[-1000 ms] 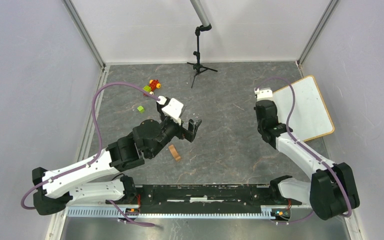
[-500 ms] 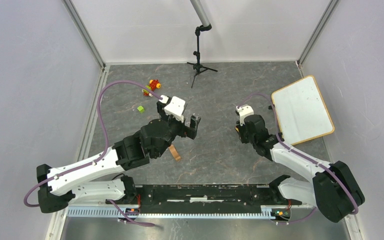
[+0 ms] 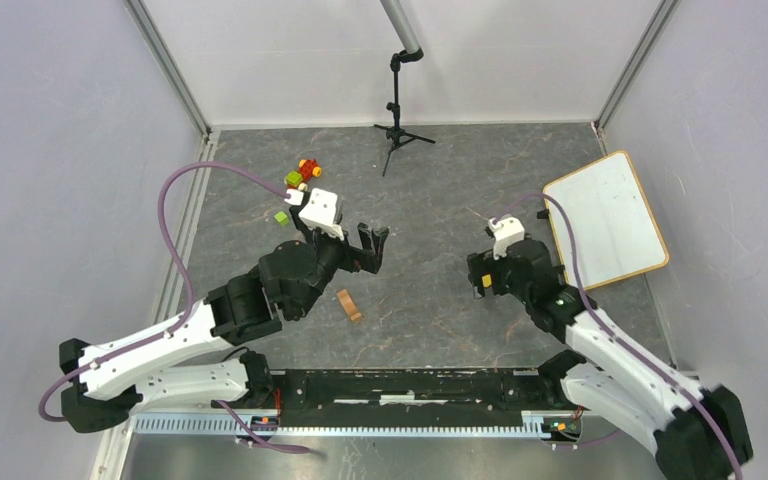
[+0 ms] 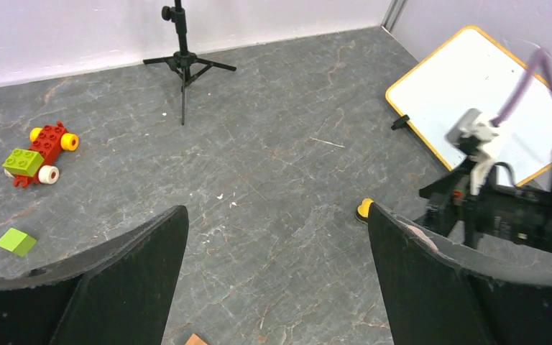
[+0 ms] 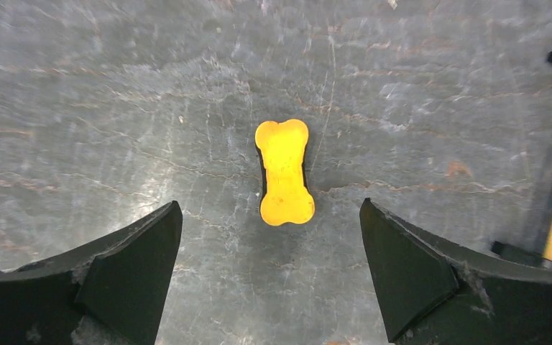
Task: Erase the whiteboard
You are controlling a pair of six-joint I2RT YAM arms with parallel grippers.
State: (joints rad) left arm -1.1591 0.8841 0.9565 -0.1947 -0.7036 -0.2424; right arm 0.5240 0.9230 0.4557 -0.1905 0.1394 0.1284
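Observation:
The whiteboard [image 3: 605, 220] lies at the right of the table, white with a tan frame, and no writing shows on it; the left wrist view shows it at the top right [image 4: 489, 93]. A yellow bone-shaped piece [image 5: 284, 172] lies flat on the grey table, just ahead of my right gripper [image 5: 269, 208], which is open and holds nothing. From above, that piece [image 3: 486, 281] peeks out beside the right gripper [image 3: 480, 270], left of the board. My left gripper [image 3: 370, 245] hangs open over the table's middle, empty [image 4: 273, 215].
A black tripod stand [image 3: 397, 120] is at the back centre. A red and green toy car [image 3: 305, 170] and a green block [image 3: 281, 217] lie at the back left. A small wooden block [image 3: 348, 305] lies under the left arm. A small black piece [image 4: 400, 122] sits by the board's near corner.
My right arm swung from the whiteboard's edge toward the table's front and slightly left and its jaws opened; the yellow piece now lies on the table. The left gripper shifted slightly left.

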